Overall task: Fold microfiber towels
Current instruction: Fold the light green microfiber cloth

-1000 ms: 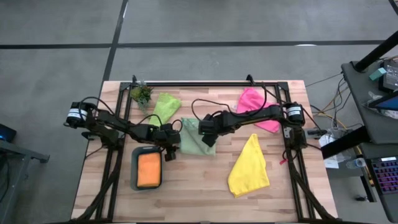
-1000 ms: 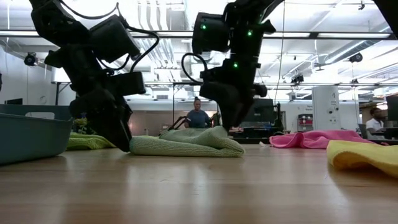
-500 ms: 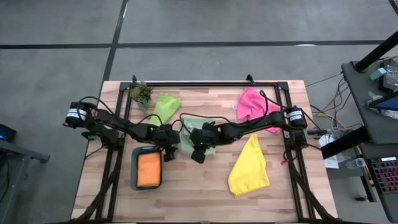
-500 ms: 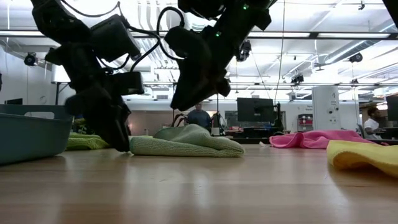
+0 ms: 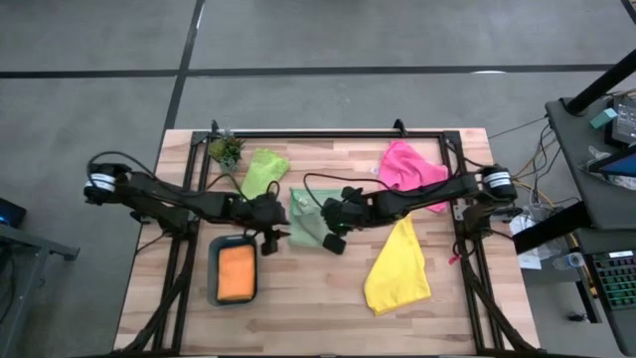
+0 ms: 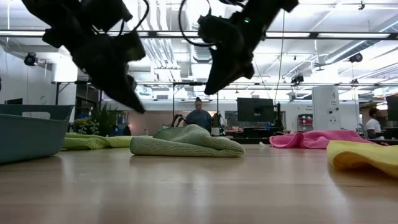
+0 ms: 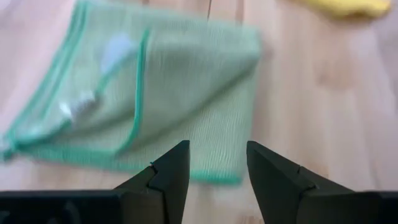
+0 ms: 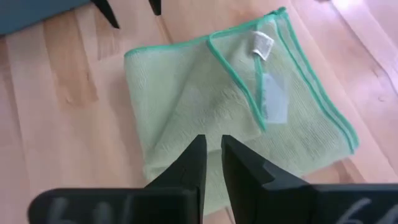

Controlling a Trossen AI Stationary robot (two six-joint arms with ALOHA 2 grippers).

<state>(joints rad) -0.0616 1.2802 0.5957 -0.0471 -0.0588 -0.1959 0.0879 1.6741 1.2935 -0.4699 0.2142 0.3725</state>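
The pale sage green towel (image 5: 309,224) lies folded near the middle of the table (image 5: 318,308), a soft flat packet with a darker green hem and a white label on its upper layer. It looks light and limp: it should sag and unfold if lifted by one layer, and the pile probably drags on the wood instead of sliding cleanly. The best hold seems to be a hemmed corner or the doubled edge, with both layers pinched together.

The left tool (image 7: 214,171) hangs over the towel's left edge, clear of the cloth, its fingers parted and empty. The right tool (image 8: 212,163) hangs over the towel's right part, above it, fingers drawn almost together with only a narrow slit between them and nothing caught in it.

Around it: the lime green towel (image 5: 261,170) lies just beyond, at the far left, beside the small potted plant (image 5: 226,150). The teal tray (image 5: 216,288) sits at the near left, with the orange towel (image 5: 238,271) folded inside. The pink towel (image 5: 407,166) lies crumpled at the far right, partly under the right arm, and the yellow towel (image 5: 399,266) is spread at the near right. The tray's wall is close to the sage towel's near-left corner, and both arms crowd over it, so any sweep leftward risks the tray. A person (image 6: 198,117) stands in the room behind.
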